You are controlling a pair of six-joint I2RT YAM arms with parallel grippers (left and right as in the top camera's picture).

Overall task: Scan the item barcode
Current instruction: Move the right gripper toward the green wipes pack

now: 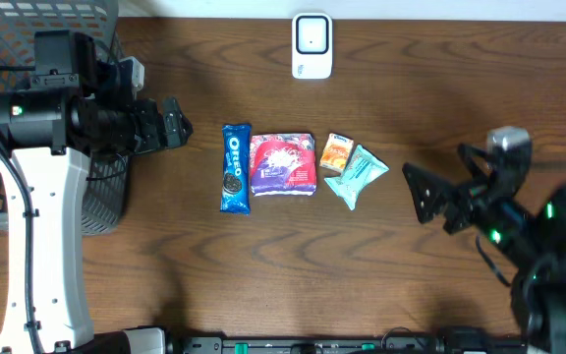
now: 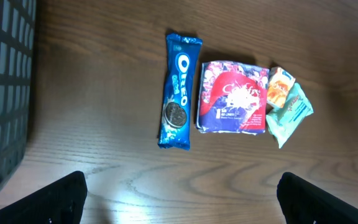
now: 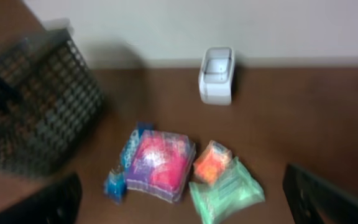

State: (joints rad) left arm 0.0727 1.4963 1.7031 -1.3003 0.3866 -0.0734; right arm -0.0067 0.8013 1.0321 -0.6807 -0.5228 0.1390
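Crowding is the risk: Oreo pack [image 1: 235,168], purple pack [image 1: 283,164], orange pack [image 1: 336,152] and green pack [image 1: 358,175] lie close in a row mid-table, well apart from the scanner [image 1: 311,45]. Left gripper [image 1: 177,126] and right gripper [image 1: 413,192] hang spread and empty. Closing on one pack could drag its neighbour or cover the barcode.

Grey plastic basket [image 1: 101,202] at the left edge, dark wood table [image 1: 283,280], pale wall [image 3: 166,25] behind

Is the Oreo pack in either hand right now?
No, the Oreo pack lies flat on the table, apart from the left hand and the right hand, both open and empty.
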